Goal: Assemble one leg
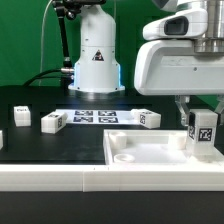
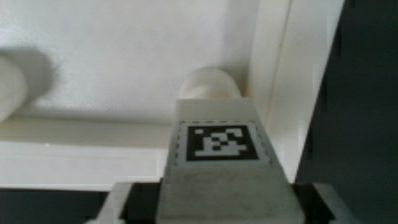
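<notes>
My gripper [image 1: 203, 118] is shut on a leg [image 1: 204, 133], a small white block with a black-and-white tag, and holds it upright over the near right corner of the white square panel [image 1: 150, 152]. In the wrist view the leg [image 2: 217, 140] runs from my fingers [image 2: 135, 205] toward a rounded socket [image 2: 210, 82] near the panel's edge [image 2: 267, 60]. Whether the leg's tip touches the panel is hidden. Three more legs lie on the black table: one [image 1: 147, 117] right of the marker board, one [image 1: 53, 121] left of it, one [image 1: 21, 116] farther left.
The marker board [image 1: 96, 116] lies flat at the table's middle. The arm's white base [image 1: 95, 60] stands behind it. A green wall is behind. The panel lies at the table's front right.
</notes>
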